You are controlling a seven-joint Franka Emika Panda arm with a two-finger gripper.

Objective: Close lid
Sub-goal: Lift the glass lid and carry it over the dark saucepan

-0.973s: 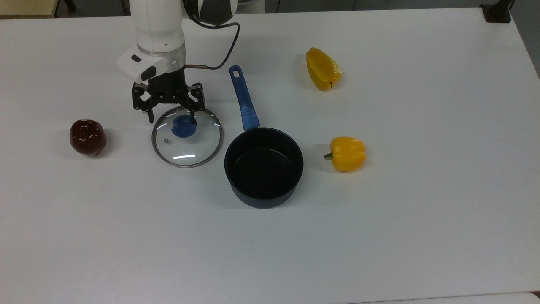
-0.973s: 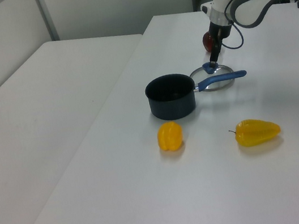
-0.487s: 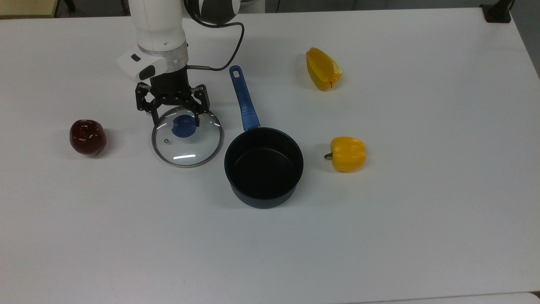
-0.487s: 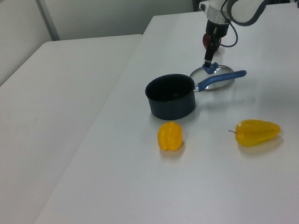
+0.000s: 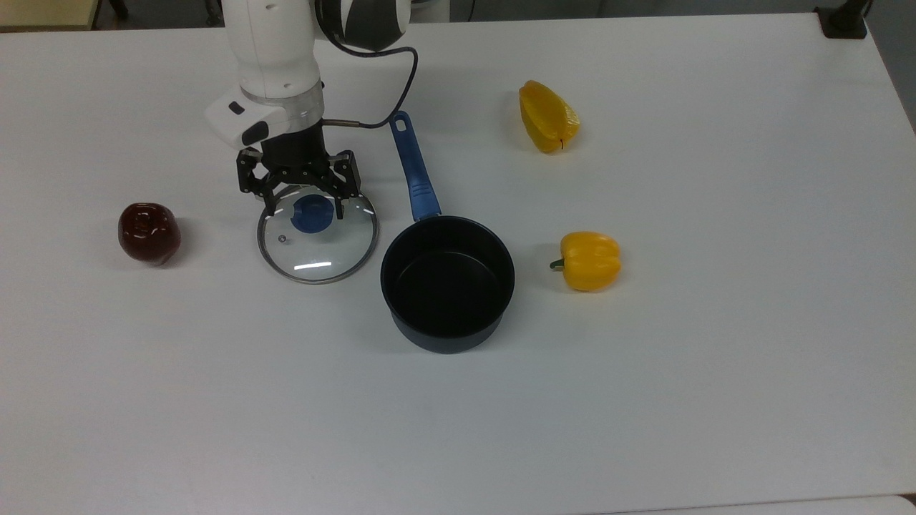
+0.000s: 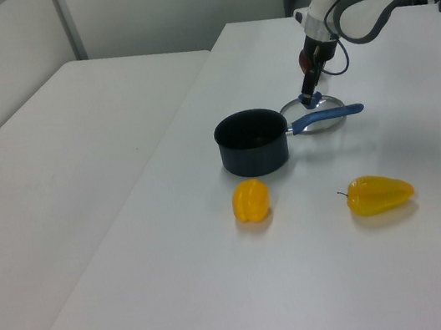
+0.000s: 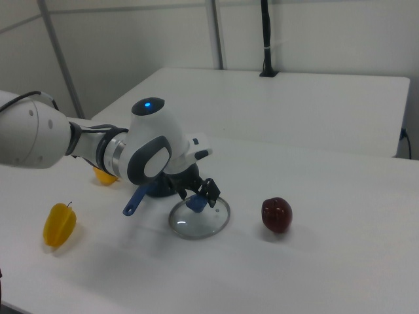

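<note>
Pincer [image 5: 304, 209] spread, over lid [image 5: 318, 239] knob

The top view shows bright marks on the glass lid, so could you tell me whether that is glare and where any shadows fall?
Top view: a white glare streak on the lid, soft shadows beside the saucepan and dark red apple. Right view: a fainter highlight on the glass.

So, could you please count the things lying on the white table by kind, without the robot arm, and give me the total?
Yellow bell peppers: 2, one elongated and one rounder with a green stem
Dark red apple: 1
Dark saucepan with a blue handle: 1
Round clear glass lid with a blue knob: 1
Total: 5
</note>
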